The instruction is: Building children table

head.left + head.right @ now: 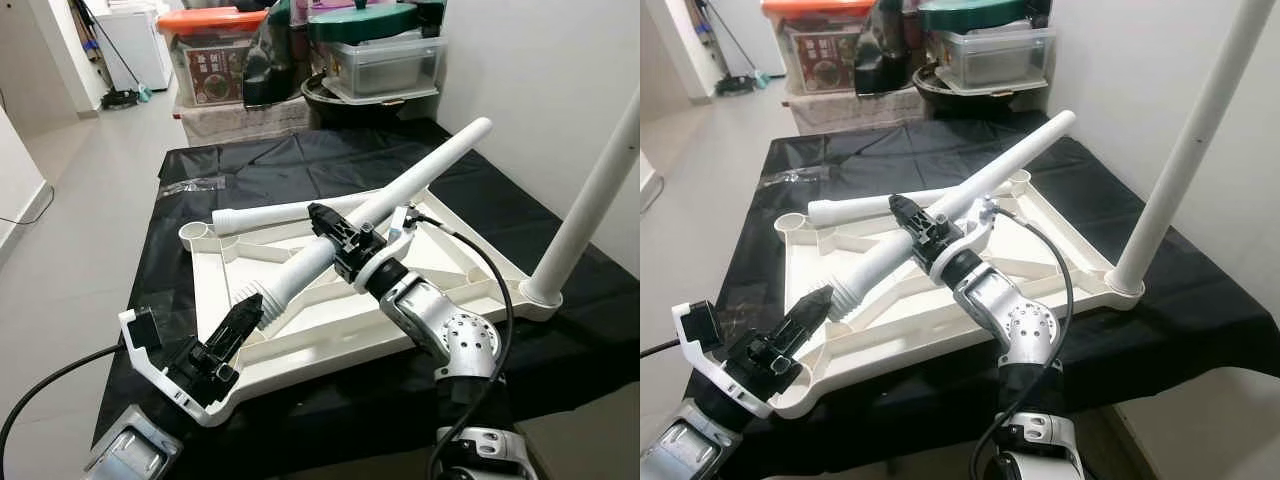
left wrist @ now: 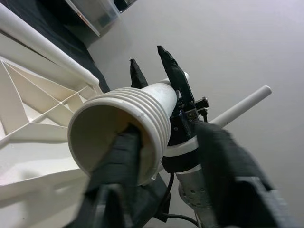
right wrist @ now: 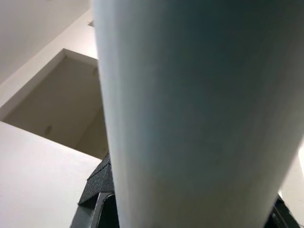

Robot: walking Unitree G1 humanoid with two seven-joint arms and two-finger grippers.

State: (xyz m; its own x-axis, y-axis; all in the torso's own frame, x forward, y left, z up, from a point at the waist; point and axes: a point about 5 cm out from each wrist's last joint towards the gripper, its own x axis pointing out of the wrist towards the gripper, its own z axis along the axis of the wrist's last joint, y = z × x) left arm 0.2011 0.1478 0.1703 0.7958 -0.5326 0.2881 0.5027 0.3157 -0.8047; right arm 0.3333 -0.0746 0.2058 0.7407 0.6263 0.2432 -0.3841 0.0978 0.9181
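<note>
The right hand [image 1: 337, 232] grips a white plastic tube leg [image 1: 400, 195] mid-shaft, above the upturned white ribbed plastic tabletop [image 1: 330, 310] on the black-draped worktop [image 1: 300, 160]. The left hand [image 1: 245, 312], fingers parted, brackets its threaded end. One leg [image 1: 590, 200] stands fitted at the right corner; another [image 1: 290, 210] lies loose, so most assembly remains.

Upright table leg [image 1: 590, 200] cut off by top edge. Right end effector [image 1: 335, 235] fingertips hidden behind held leg [image 1: 400, 190]. Storage boxes [image 1: 300, 50] cropped at top; labels too small to read.
</note>
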